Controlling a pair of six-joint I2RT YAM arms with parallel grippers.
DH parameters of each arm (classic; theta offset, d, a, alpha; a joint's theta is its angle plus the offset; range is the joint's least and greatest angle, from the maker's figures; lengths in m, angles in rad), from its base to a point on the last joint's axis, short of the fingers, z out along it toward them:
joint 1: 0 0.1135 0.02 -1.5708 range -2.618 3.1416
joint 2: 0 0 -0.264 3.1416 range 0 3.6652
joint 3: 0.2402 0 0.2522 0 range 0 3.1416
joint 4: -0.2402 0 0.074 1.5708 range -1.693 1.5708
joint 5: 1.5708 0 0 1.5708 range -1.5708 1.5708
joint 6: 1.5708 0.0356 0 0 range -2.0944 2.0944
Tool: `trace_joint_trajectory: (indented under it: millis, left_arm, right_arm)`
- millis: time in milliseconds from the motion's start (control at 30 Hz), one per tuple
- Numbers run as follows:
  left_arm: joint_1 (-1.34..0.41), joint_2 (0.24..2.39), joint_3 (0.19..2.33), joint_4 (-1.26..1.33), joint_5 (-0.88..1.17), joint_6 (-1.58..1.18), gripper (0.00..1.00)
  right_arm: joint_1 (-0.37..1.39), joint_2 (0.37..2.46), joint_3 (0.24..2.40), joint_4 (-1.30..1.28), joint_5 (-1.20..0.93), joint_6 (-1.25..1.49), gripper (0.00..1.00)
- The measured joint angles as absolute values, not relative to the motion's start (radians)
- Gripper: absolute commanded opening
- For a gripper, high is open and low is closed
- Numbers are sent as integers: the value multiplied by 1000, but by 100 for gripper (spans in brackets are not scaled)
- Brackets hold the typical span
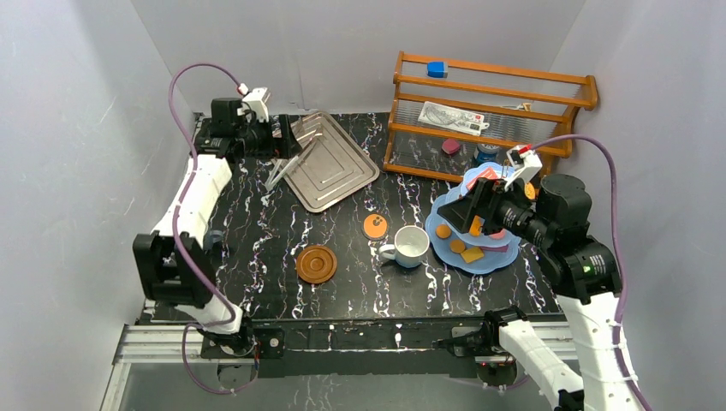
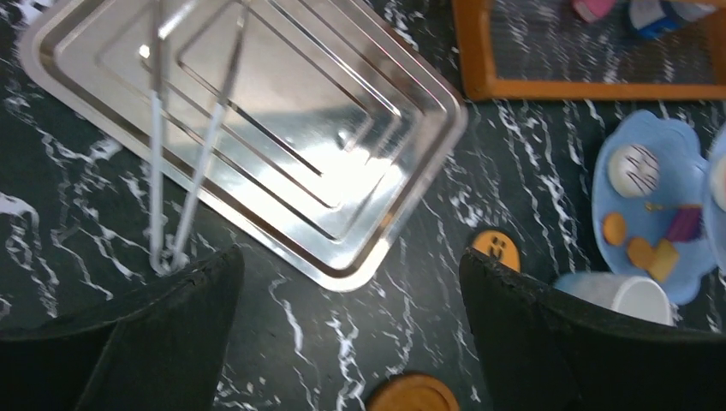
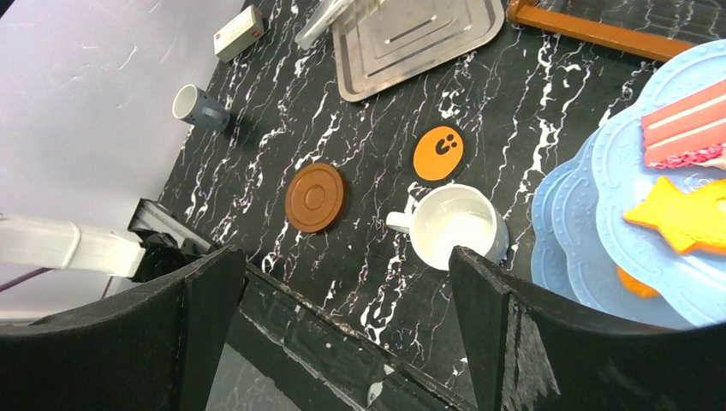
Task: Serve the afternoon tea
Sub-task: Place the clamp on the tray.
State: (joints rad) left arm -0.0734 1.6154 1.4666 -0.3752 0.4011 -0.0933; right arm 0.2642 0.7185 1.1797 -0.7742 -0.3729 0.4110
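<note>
Left tool point(image 2: 349, 257) near the tongs point(image 2: 155, 171), right tool point(image 3: 344, 257) by the three-tier stand point(image 3: 561, 223), both spread wide, empty | white mug point(image 1: 411, 246) on desk point(image 1: 257, 223), brown saucer point(image 1: 316, 264) at its 9 o'clock | we judge: seat mug squarely on saucer.

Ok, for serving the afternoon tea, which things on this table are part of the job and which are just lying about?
Job: light-blue three-tier stand, toy pastries on it, orange paw-print coaster, white mug, grey mug, brown saucer.
Lying about: silver tray, metal tongs, wooden rack, small white box.
</note>
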Motion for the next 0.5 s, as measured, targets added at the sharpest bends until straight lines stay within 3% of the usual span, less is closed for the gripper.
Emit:
trace_joint_trajectory:
  millis: [500]
  left_arm:
    - [-221, 1203, 1032, -389, 436, -123, 94]
  right_arm:
    - [264, 841, 1180, -775, -426, 416, 84]
